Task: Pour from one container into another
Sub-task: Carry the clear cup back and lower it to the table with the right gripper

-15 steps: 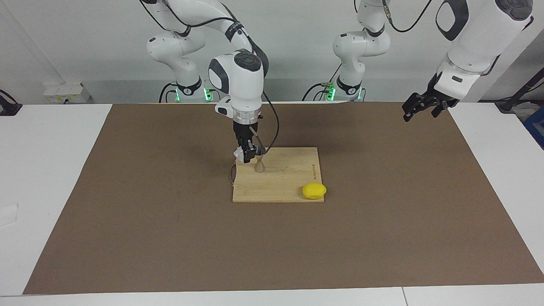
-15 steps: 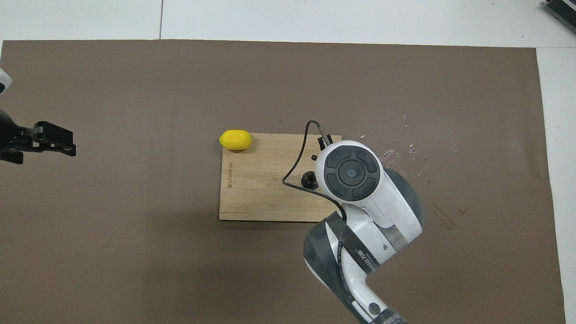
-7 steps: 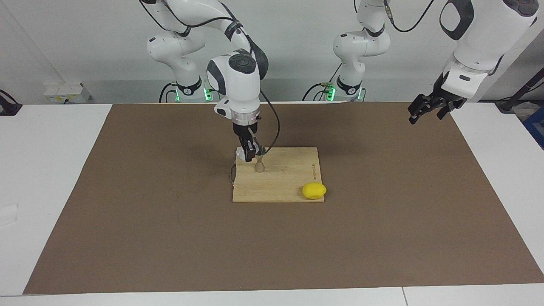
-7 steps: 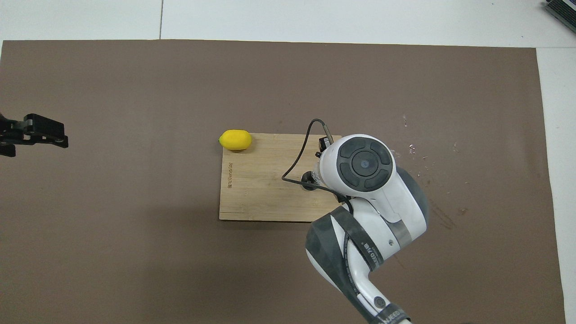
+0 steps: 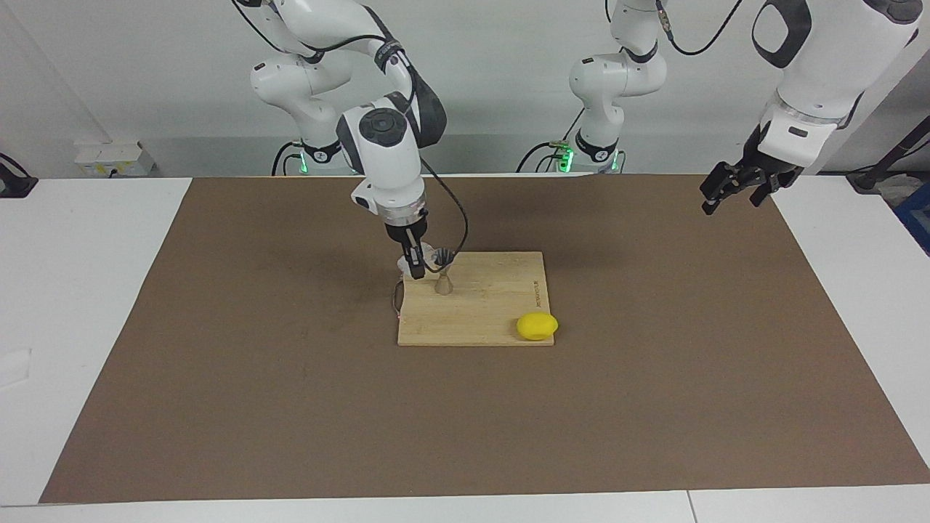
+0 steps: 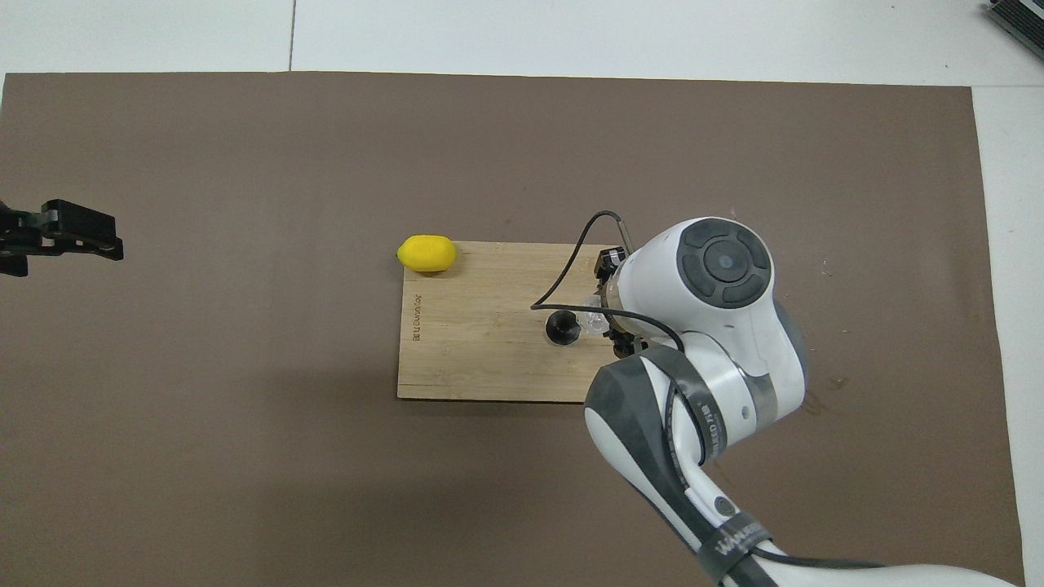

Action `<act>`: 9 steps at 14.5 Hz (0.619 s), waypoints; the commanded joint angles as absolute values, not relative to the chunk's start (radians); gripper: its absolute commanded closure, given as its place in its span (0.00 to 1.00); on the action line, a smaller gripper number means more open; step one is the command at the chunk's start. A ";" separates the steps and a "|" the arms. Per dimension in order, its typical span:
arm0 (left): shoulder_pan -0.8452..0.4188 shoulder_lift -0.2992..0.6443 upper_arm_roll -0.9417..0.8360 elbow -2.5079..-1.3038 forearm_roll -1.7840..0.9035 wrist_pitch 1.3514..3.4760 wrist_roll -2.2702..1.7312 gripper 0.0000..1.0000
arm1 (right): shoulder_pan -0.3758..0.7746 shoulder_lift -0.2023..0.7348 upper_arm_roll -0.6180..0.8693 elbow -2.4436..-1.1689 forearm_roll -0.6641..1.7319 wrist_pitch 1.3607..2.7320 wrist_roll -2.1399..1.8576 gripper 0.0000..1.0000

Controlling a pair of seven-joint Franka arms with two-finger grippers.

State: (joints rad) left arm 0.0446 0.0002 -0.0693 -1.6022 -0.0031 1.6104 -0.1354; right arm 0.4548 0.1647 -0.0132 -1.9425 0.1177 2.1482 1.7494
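The silvery hourglass jigger [image 5: 443,284] stands upright on a wooden cutting board [image 5: 494,312], near the board's edge at the right arm's end; in the overhead view its dark mouth [image 6: 563,326] shows. My right gripper [image 5: 415,263] is shut on the small clear glass cup [image 5: 430,256] and holds it tilted, its mouth toward the jigger's top. In the overhead view the cup [image 6: 593,319] shows beside the jigger, and the arm hides most of the right gripper [image 6: 610,324]. My left gripper [image 5: 730,195] waits open and empty in the air over the mat's edge at the left arm's end.
A yellow lemon [image 5: 537,326] lies at the cutting board's corner farthest from the robots, toward the left arm's end. A brown mat [image 5: 290,407] covers the table. A thin cable hangs from the right gripper beside the board.
The right wrist has swung toward the right arm's end and tilted, tipping the cup toward the jigger. The left gripper has drifted slightly toward its own end of the table.
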 commanded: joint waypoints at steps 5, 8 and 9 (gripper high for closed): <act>0.052 -0.020 -0.078 -1.634 0.014 1.631 -0.126 0.00 | 0.227 0.133 -0.006 -2.086 0.440 2.195 1.370 0.87; 0.051 -0.025 -0.080 -1.643 0.014 1.631 -0.123 0.00 | 0.120 0.144 -0.006 -2.118 0.547 2.195 1.220 0.90; 0.051 -0.025 -0.080 -1.643 0.014 1.632 -0.124 0.00 | 0.086 0.149 -0.006 -2.128 0.590 2.191 1.157 0.91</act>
